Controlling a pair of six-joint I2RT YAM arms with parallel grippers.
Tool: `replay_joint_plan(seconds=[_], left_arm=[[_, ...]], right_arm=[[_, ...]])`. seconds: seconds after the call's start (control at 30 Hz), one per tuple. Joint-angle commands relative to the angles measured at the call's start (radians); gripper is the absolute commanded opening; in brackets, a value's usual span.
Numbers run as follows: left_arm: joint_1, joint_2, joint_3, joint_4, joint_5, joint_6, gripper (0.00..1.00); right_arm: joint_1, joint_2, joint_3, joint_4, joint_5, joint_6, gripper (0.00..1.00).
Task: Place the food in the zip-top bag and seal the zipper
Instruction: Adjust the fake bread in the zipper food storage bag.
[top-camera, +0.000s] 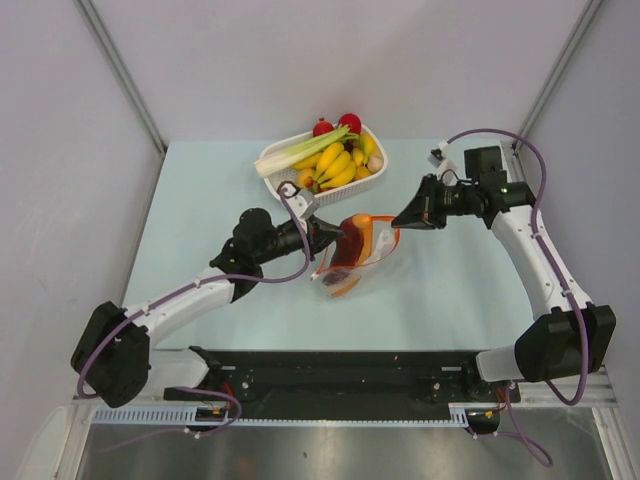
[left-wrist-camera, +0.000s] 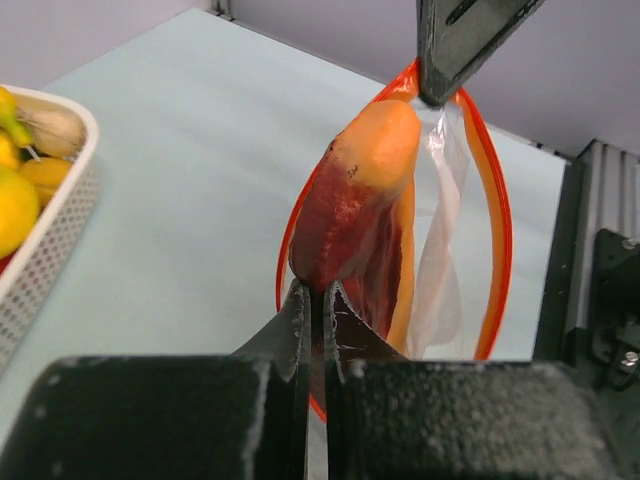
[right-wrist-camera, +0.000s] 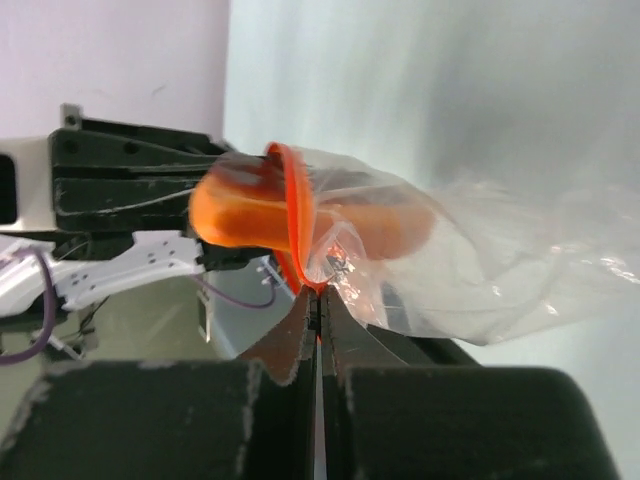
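zipper (left-wrist-camera: 497, 230) | pinched at one side | right gripper (right-wrist-camera: 316, 298)

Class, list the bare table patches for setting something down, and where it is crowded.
Bare: table near strip before the zip-top bag; far left beside the basket. Crowded: centre, where left gripper and right gripper are at the bag.
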Motion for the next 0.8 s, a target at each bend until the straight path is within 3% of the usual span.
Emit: replay_joint_plan(seconds=[0.0, 0.17, 0.33, 0.57, 0.77], left_arm=[[-0.047, 0.046, 0.072, 0.141, -0.038, -0.169, 0.0], [-0.107, 0.092, 0.139, 0.211, -0.135, -0.228, 0.0], [-0.124, 0.095, 0.1, 0.273, -0.218, -0.259, 0.0], [-0.167, 0.172, 0.064, 0.277, -0.256, -0.488, 0.0], [-0.257, 0.239, 0.029, 0.327, -0.291, -0.458, 0.0]], right_arm=[[0.048, -0.017, -0.002, 0.093, -0.126, 0.065, 0.0], [0.026, 0.007, -0.014, 0.124, -0.189, 0.124, 0.0], [-0.036, 0.014, -0.066, 0.147, -0.227, 0.188, 0.0], [-0.1, -0.02, -0.192, 0.126, -0.196, 0.185, 0.0], [-0.137, -0.025, -0.235, 0.173, -0.227, 0.237, 0.0]])
